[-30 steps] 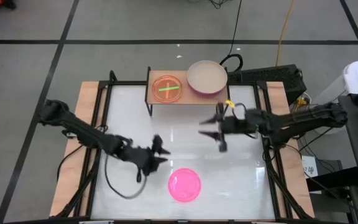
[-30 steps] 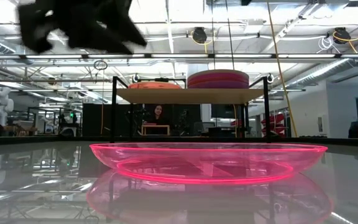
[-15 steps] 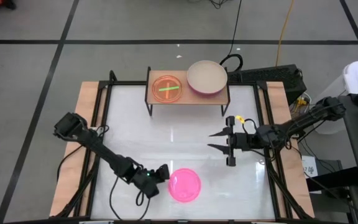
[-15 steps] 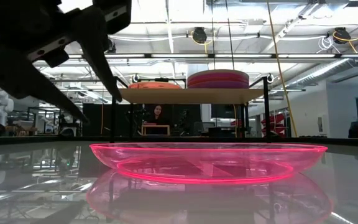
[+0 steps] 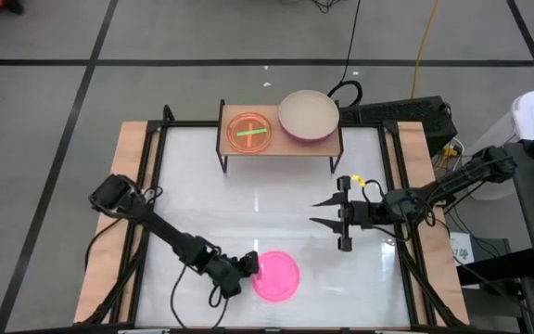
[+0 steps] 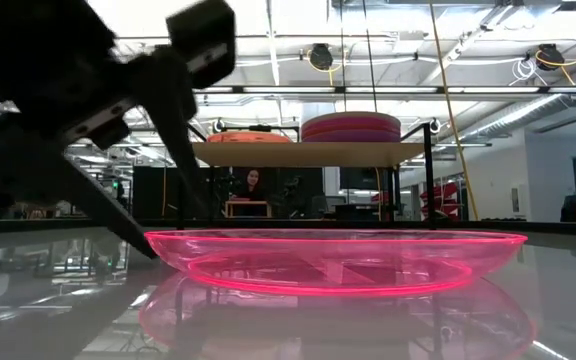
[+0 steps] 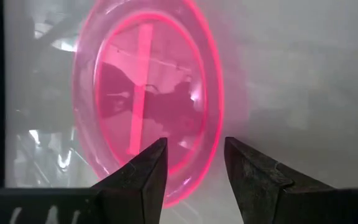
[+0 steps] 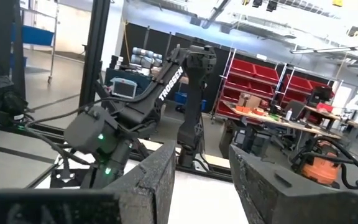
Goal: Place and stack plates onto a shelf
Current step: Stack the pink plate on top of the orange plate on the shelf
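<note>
High view showed the left hand (image 5: 248,266), fingers spread, apparently straddling the pink plate (image 5: 277,276) rim at lower centre; next, pinch it.

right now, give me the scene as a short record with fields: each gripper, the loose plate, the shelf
left gripper: open, low at the translucent pink plate's rim, fingers astride its edge in the left wrist view
right gripper: open, above the table, apart from every plate
translucent pink plate: flat on the white table
shelf: holds an orange plate and a stack topped by a beige plate
</note>
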Controlling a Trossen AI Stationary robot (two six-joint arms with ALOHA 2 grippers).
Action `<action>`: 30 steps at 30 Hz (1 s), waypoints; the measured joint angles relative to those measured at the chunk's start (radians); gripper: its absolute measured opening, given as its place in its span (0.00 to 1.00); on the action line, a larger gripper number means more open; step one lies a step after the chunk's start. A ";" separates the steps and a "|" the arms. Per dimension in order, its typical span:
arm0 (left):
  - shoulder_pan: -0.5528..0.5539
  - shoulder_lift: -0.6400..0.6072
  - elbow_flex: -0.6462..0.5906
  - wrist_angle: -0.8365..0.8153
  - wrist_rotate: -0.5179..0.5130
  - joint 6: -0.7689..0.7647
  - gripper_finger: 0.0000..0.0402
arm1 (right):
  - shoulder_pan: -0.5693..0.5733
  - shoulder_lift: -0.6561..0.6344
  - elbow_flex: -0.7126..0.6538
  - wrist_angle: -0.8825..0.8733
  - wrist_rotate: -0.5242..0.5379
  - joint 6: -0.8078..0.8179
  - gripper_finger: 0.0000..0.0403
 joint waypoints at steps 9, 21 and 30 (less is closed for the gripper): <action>0.067 0.011 0.000 -0.005 0.100 -0.049 0.13 | 0.000 0.000 0.000 -0.011 0.002 0.000 0.33; 0.111 -0.276 -0.001 -0.156 -0.157 0.030 0.01 | 0.000 0.000 0.000 -0.012 0.003 -0.009 0.33; 0.439 -0.572 -0.001 -0.338 -0.252 0.200 0.01 | 0.000 -0.002 0.000 0.034 0.003 -0.027 0.33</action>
